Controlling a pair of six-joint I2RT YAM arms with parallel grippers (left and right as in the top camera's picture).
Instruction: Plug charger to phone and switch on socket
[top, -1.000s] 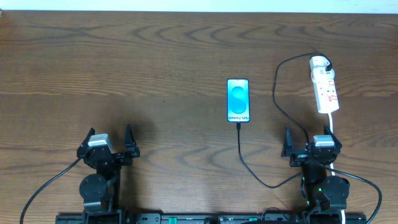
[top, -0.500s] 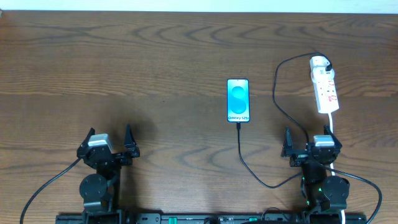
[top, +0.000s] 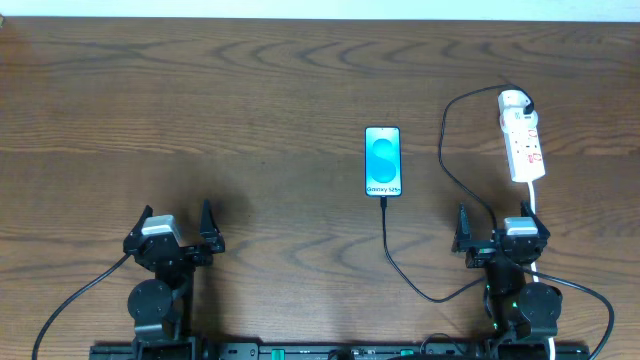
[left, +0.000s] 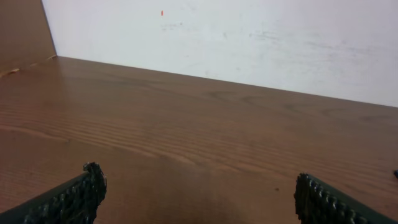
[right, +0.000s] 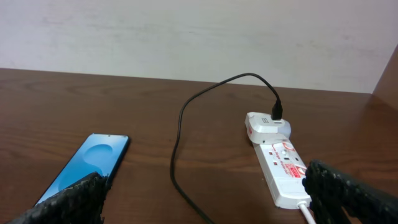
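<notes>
The phone (top: 383, 161) lies mid-table with its cyan-blue screen up; it also shows in the right wrist view (right: 87, 162). The black charger cable (top: 400, 268) runs from the phone's near short edge, loops right and up to a white adapter on the far end of the socket (top: 523, 138), a white power strip with red marks, also in the right wrist view (right: 280, 163). The cable shows there too (right: 180, 124). My left gripper (top: 173, 235) is open and empty at the front left. My right gripper (top: 498, 237) is open and empty, just in front of the socket.
The power strip's white cord (top: 535, 205) runs toward my right arm. A white wall (left: 249, 37) stands behind the far edge of the wooden table (top: 200, 120).
</notes>
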